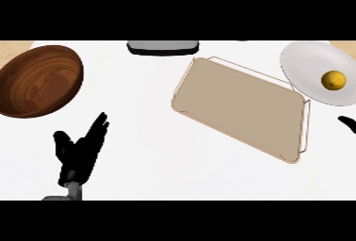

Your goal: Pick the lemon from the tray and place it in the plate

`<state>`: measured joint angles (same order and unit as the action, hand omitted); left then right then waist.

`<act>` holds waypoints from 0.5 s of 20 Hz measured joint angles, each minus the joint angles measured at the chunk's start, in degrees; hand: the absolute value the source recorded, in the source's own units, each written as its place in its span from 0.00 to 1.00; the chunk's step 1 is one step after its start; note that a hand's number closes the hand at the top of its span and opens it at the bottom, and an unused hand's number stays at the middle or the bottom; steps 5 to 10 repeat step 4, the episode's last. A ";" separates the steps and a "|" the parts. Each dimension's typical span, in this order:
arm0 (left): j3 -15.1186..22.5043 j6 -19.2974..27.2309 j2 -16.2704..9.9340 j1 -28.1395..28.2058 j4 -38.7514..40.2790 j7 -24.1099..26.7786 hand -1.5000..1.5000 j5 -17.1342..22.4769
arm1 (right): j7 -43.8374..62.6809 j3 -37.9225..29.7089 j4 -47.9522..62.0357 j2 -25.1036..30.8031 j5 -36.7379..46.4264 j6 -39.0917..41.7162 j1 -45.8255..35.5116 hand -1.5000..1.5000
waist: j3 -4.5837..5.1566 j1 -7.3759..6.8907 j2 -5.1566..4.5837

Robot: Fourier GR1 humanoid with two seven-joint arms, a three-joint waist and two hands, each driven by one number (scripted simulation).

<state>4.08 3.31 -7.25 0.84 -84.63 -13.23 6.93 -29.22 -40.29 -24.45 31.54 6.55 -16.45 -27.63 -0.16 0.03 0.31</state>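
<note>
The yellow lemon [334, 79] lies on the white plate [306, 59] at the upper right. Left of the plate sits the beige tray [240, 106], tilted, with nothing on it. My left hand [82, 153] stands at the lower left with its fingers straight and pointing up, holding nothing. Of my right hand [347, 123] only a black tip shows at the right edge, just below the plate; its fingers are out of sight.
A dark wooden bowl [40, 80] sits at the upper left. A grey and black object [162, 47] lies at the top edge, left of the tray's far corner. Bare white counter [160, 150] spreads between my left hand and the tray.
</note>
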 measured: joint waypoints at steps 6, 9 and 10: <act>-0.52 -0.61 -0.07 0.54 -0.29 0.06 0.50 -0.19 | 3.43 2.70 -7.96 -2.78 -1.24 -0.26 5.02 0.00 | 0.04 0.19 0.04; -0.52 -0.61 -0.07 0.54 -0.29 0.06 0.50 -0.19 | 3.43 2.70 -7.96 -2.78 -1.24 -0.26 5.02 0.00 | 0.04 0.19 0.04; -0.52 -0.61 -0.07 0.54 -0.29 0.06 0.50 -0.19 | 3.43 2.70 -7.96 -2.78 -1.24 -0.26 5.02 0.00 | 0.04 0.19 0.04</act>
